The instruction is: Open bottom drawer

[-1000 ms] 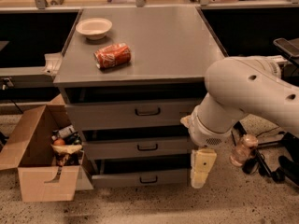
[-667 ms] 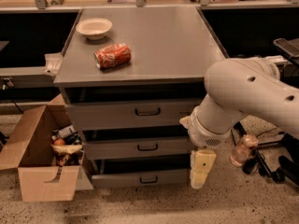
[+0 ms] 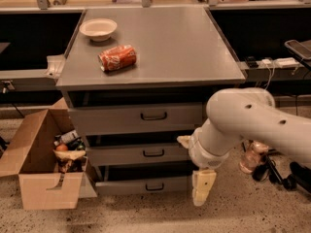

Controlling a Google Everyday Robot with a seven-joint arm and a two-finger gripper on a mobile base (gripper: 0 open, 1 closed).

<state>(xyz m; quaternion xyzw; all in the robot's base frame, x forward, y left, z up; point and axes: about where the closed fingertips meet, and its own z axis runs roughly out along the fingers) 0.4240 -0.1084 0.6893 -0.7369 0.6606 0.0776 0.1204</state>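
Only the gripper has shifted in the last second, so the pull looks not yet begun. Left of the bottom drawer [image 3: 126, 185], an open cardboard box [image 3: 48, 194] holds mixed litter. Above the drawer, on the bench [image 3: 184, 47], a bowl [image 3: 98, 28] looks empty. The gripper [image 3: 203, 188] hangs just right of the drawer's front, clear of its handle [image 3: 154, 186]. It is open.

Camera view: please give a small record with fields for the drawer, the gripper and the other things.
bottom drawer: lowest front; handle not held
gripper: points down, right of that front, apart from the handle
cabinet top: white bowl; red can lying on its side
floor, left: open cardboard box, things inside
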